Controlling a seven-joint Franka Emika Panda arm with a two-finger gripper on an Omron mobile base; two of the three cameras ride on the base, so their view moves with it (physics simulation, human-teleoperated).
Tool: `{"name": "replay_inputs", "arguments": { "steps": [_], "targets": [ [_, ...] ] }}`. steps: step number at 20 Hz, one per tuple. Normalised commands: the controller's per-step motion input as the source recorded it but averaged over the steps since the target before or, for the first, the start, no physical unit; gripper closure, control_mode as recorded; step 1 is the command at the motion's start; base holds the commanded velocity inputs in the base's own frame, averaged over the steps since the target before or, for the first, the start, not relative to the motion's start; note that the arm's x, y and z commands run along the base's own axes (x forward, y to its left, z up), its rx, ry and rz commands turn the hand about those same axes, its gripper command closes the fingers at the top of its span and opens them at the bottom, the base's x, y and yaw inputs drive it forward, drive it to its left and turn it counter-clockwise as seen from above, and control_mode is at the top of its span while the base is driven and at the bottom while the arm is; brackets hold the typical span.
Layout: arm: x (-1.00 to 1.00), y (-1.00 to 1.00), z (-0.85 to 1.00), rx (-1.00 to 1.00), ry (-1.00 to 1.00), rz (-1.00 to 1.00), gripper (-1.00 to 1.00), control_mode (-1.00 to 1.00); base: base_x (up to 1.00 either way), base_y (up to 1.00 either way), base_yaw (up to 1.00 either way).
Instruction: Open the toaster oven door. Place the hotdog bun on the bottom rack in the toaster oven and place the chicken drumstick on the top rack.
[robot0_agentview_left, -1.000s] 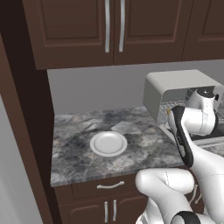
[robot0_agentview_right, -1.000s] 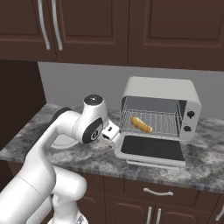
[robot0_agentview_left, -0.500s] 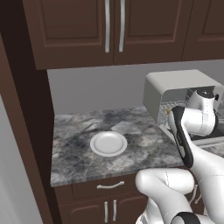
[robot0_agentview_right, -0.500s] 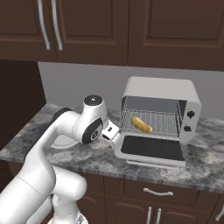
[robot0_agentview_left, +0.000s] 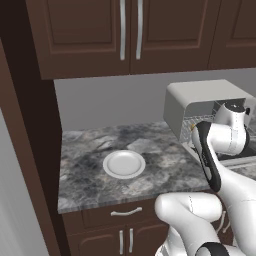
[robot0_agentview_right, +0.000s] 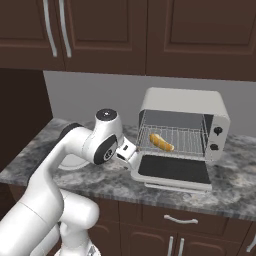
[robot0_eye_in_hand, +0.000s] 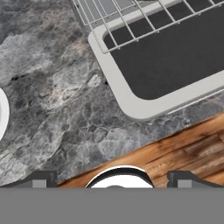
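**Standing open, the toaster oven holds the bun on its rack**

Spreading across the scene, dark wooden cabinets (robot0_agentview_right: 150, 35) hang over a grey marbled desk (robot0_agentview_left: 95, 165), with drawers (robot0_agentview_right: 175, 220) below it. At the desk's right end sits the toaster oven (robot0_agentview_right: 182, 132), pale grey, with two knobs (robot0_agentview_right: 216, 138) on its right side. Its door (robot0_agentview_right: 172, 170) is folded down flat, the dark glass facing up, resting just over the desk. Inside, a wire rack (robot0_agentview_right: 175, 140) carries the hotdog bun (robot0_agentview_right: 161, 142), lying toward the left of the rack; which level that rack sits on I cannot tell. The white arm (robot0_agentview_right: 75, 150) reaches toward the door's left corner, and the hand (robot0_agentview_right: 131, 154) hovers just beside that corner, released, fingers spread wide with nothing between them. In the hand view the door's corner and the front of the rack lie above the fingertips (robot0_eye_in_hand: 39, 178). A white plate (robot0_agentview_left: 124, 164) sits on the desk, well left of the oven.
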Motion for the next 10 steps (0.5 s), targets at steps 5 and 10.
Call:
{"name": "replay_inputs", "arguments": {
  "steps": [5, 10],
  "targets": [
    [0.00, 0.00, 0.00, 0.00, 0.00, 0.00, -1.00, 1.00, 0.00, 0.00, 0.00],
    [0.00, 0.00, 0.00, 0.00, 0.00, 0.00, -1.00, 1.00, 0.00, 0.00, 0.00]
  ]
}}
